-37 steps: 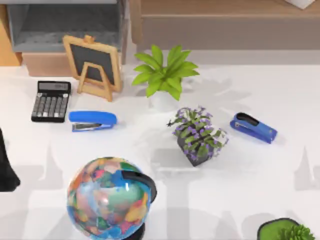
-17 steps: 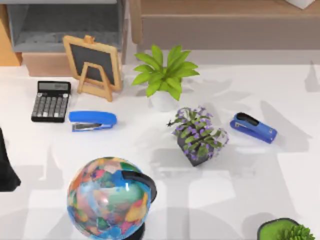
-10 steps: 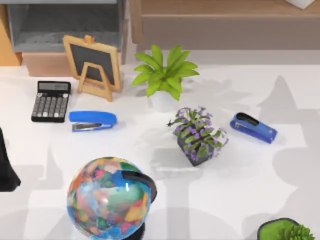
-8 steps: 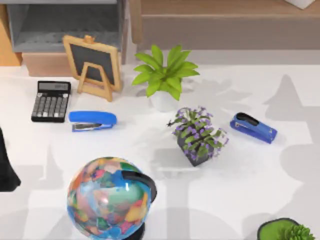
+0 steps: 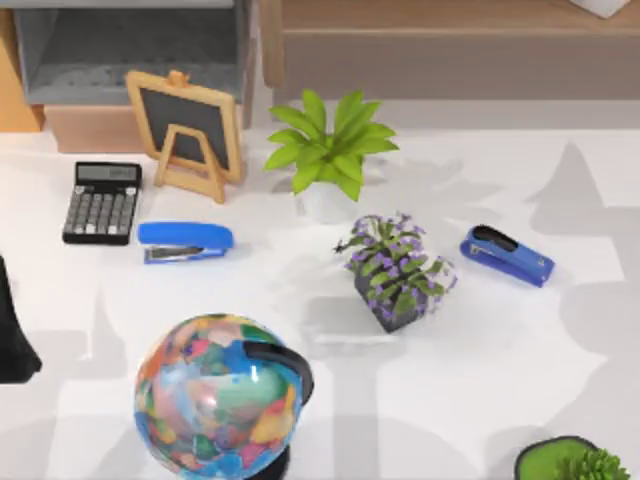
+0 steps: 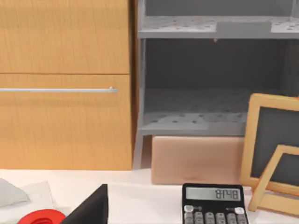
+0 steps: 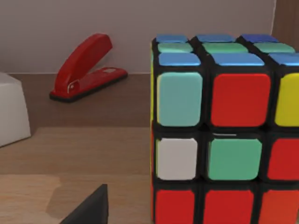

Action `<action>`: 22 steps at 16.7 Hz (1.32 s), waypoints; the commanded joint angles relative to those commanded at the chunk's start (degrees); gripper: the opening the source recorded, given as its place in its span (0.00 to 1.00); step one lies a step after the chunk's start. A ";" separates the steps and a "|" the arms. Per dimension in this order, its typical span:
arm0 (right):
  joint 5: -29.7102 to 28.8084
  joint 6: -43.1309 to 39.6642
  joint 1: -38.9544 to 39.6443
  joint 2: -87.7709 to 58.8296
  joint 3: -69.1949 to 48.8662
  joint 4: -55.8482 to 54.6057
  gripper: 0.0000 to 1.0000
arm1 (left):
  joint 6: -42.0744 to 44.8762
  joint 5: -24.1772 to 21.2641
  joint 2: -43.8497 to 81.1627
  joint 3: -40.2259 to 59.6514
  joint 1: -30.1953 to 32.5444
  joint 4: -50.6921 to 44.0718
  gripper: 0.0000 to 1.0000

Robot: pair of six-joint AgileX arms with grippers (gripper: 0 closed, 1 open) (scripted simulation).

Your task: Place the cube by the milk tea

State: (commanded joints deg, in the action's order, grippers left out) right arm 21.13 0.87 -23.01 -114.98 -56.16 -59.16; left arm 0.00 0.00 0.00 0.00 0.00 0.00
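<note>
The cube (image 7: 219, 135) is a colour-tiled puzzle cube that stands on a wooden shelf (image 7: 93, 154), very close in the right wrist view. A dark part of my right gripper (image 7: 88, 210) shows low in that view, beside the cube; I cannot tell whether it touches it. The milk tea is out of view. My left arm (image 5: 12, 335) is a dark shape at the table's left edge, and a dark part of my left gripper (image 6: 91, 207) shows in the left wrist view, facing the calculator (image 6: 212, 205).
On the shelf lie a red stapler (image 7: 86, 65) and a white object (image 7: 11, 112). The white table (image 5: 520, 360) carries a globe (image 5: 220, 395), two blue staplers (image 5: 185, 241) (image 5: 507, 255), a purple plant (image 5: 398, 270), a green plant (image 5: 328, 150), a chalkboard (image 5: 187, 130) and a calculator (image 5: 102, 202).
Shadows on the table's right side have shifted across the frames. Nothing on the table has moved, and the left arm has stayed put.
</note>
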 joint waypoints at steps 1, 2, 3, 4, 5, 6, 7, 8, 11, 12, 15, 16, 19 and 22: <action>-0.28 -0.01 0.27 -0.70 -1.28 0.60 1.00 | 0.00 0.00 0.00 0.00 0.00 0.00 1.00; -0.59 -0.02 0.56 -1.58 -2.82 1.27 1.00 | 0.00 0.00 0.00 0.00 0.00 0.00 1.00; -0.91 -0.03 0.89 -2.60 -4.56 2.00 1.00 | 0.00 0.00 0.00 0.00 0.00 0.00 1.00; -1.25 -0.04 1.21 -3.73 -6.44 2.75 1.00 | 0.00 0.00 0.00 0.00 0.00 0.00 1.00; -1.58 -0.05 1.52 -4.89 -8.33 3.49 1.00 | 0.00 0.00 0.00 0.00 0.00 0.00 1.00; -1.89 -0.05 1.81 -6.00 -10.11 4.17 1.00 | 0.00 0.00 0.00 0.00 0.00 0.00 1.00; -2.14 -0.07 2.05 -7.02 -11.71 4.75 1.00 | 0.00 0.00 0.00 0.00 0.00 0.00 1.00; -2.33 -0.08 2.23 -7.85 -12.95 5.18 1.00 | 0.00 0.00 0.00 0.00 0.00 0.00 1.00; -2.46 -0.08 2.35 -8.57 -13.98 5.49 1.00 | 0.00 0.00 0.00 0.00 0.00 0.00 1.00; -2.46 -0.08 2.35 -8.57 -13.98 5.49 1.00 | 0.00 0.00 0.00 0.00 0.00 0.00 1.00; -2.46 -0.08 2.35 -8.57 -13.98 5.49 0.85 | 0.00 0.00 0.00 0.00 0.00 0.00 1.00; -2.46 -0.08 2.35 -8.57 -13.98 5.49 0.77 | 0.00 0.00 0.00 0.00 0.00 0.00 1.00; -2.46 -0.08 2.35 -8.57 -13.98 5.49 0.55 | 0.00 0.00 0.00 0.00 0.00 0.00 1.00; -2.46 -0.08 2.35 -8.57 -13.98 5.49 0.32 | 0.00 0.00 0.00 0.00 0.00 0.00 1.00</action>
State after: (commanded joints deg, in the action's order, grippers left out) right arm 18.67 0.79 -20.66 -123.55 -70.14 -53.67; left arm 0.00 0.00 0.00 0.00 0.00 0.00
